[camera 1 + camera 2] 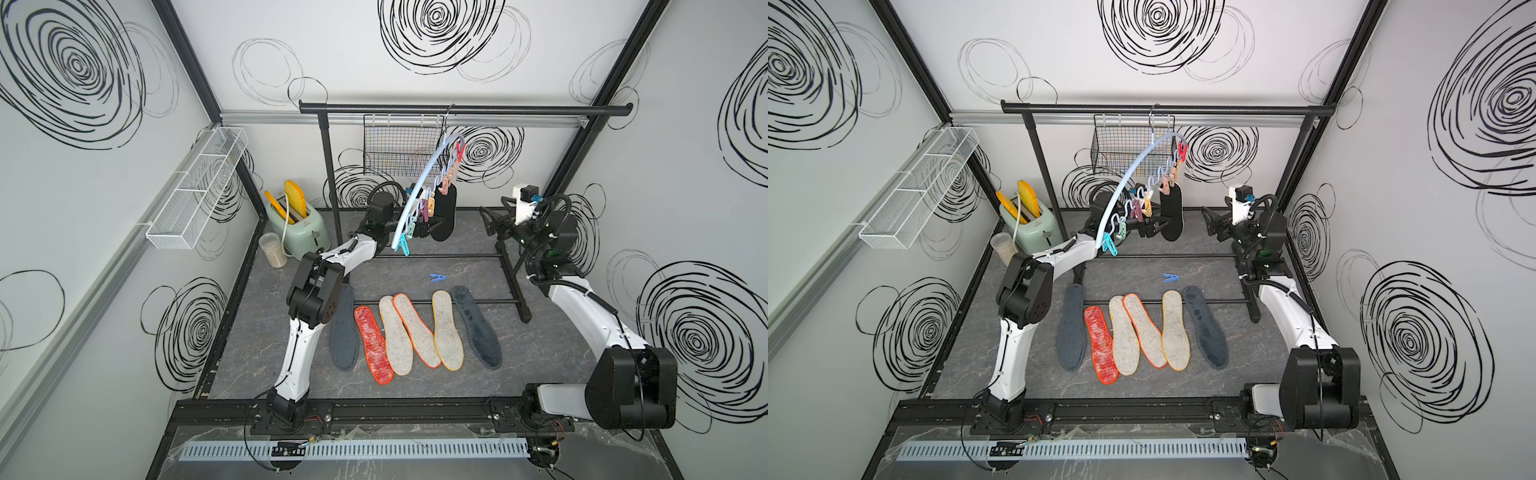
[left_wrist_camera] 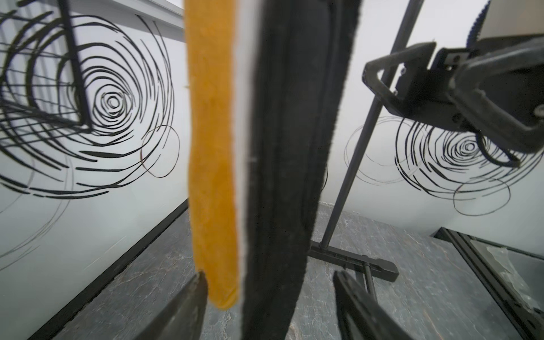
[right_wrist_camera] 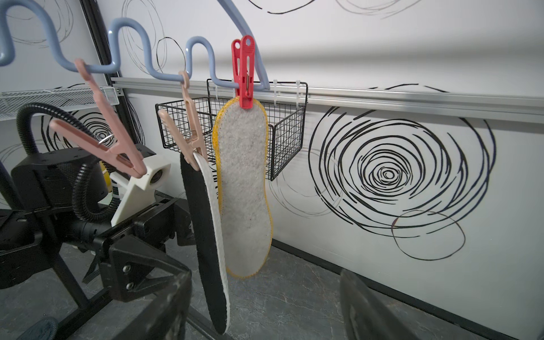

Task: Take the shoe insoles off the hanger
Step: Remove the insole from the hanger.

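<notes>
The left gripper (image 2: 270,276) holds its jaws spread apart astride the black insole (image 3: 204,223), which hangs from a pink peg (image 3: 193,117) on the hanger (image 3: 126,23) just beside the yellow-rimmed insole (image 3: 244,191), so I'd pinch the black one alone and tug straight down.

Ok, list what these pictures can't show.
Felt insole: unseen in both top views, apparently behind the black insole.
Left wrist: both insoles too close, blurred; upper ends cut off by the frame.
Left gripper: fingers cut off by the frame in left wrist, far finger behind the black insole in right wrist; contact unclear.
</notes>
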